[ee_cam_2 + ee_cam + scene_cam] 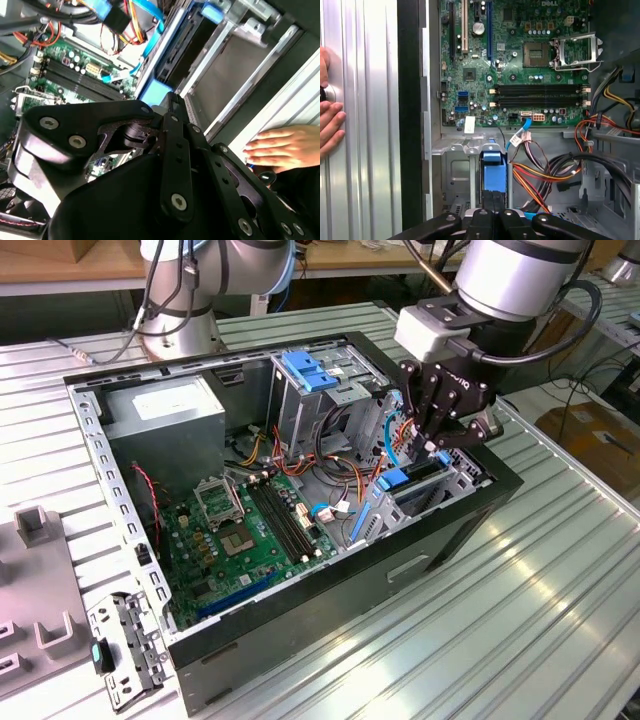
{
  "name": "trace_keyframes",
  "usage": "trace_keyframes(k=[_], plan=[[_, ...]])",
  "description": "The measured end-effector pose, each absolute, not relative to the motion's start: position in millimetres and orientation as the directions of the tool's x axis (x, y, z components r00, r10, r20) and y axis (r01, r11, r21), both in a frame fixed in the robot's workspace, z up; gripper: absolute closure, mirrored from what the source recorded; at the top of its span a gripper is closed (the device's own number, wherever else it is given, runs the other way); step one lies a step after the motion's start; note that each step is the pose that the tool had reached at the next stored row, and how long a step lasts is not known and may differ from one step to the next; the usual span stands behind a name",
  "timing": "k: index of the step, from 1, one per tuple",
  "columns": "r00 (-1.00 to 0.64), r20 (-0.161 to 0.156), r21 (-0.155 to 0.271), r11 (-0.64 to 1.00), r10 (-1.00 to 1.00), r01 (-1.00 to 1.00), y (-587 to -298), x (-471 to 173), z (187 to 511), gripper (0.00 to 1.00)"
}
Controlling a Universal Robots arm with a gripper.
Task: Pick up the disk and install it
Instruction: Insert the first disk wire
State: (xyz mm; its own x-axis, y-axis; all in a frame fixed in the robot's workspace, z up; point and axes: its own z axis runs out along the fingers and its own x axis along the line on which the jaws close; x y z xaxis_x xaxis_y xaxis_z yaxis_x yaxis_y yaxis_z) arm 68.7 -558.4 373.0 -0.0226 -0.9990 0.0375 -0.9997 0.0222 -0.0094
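Farthest from the hand, at the exterior view's left, a grey moulded block (35,580) and a small perforated metal bracket (125,640) lie on the ribbed metal counter (500,620). Nearer to it stands the open computer case (300,640). A grey metal box with a white label (165,412) sits in the corner of the case far from the hand. The green motherboard (240,535) covers the case floor; in the first wrist view it (520,65) spreads out beyond the fingertips. Nearer still is a tall silver cage (320,400) with a light-blue latch (308,370) on top, and orange and red cables (300,455) run between that cage and the hand.

The hand (432,452) hangs over the low drive bay at the case's front corner, pointing down. In both wrist views its fingers are drawn together with hardly a seam between them (493,200) (169,100). Directly under the fingertips is the disk (400,480), slotted into the bay with its blue carrier handle (494,175) facing up toward the hand. Whether the fingertips pinch that handle or only press on it I cannot tell.

Beyond the case wall, on the side of the hand away from the motherboard, a person's fingers (280,145) rest flat on the counter.
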Motion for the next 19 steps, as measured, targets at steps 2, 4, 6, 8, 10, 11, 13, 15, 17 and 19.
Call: trace_keyframes(k=[2, 4, 6, 8, 10, 11, 13, 15, 17, 19], plan=[[-0.016, 0.038, -0.009, 0.015, -0.999, -1.0, -558, 76, 373, 0.89], [-0.001, 0.038, -0.009, 0.001, -0.999, -1.0, -558, 77, 373, 0.89], [0.041, 0.038, -0.009, -0.042, -0.998, -0.999, -558, 77, 373, 0.89], [0.08, 0.038, -0.009, -0.08, -0.996, -0.997, -558, 77, 374, 0.89], [0.083, 0.037, -0.009, -0.084, -0.996, -0.996, -558, 78, 374, 0.89], [0.083, 0.038, -0.009, -0.084, -0.996, -0.996, -558, 79, 374, 0.89], [0.083, 0.038, -0.008, -0.084, -0.996, -0.996, -557, 85, 374, 0.89], [0.084, 0.038, -0.006, -0.085, -0.996, -0.996, -554, 99, 374, 0.89], [0.126, 0.038, -0.006, -0.127, -0.991, -0.992, -554, 102, 374, 0.89], [0.166, 0.038, -0.005, -0.167, -0.985, -0.986, -554, 102, 375, 0.89]])
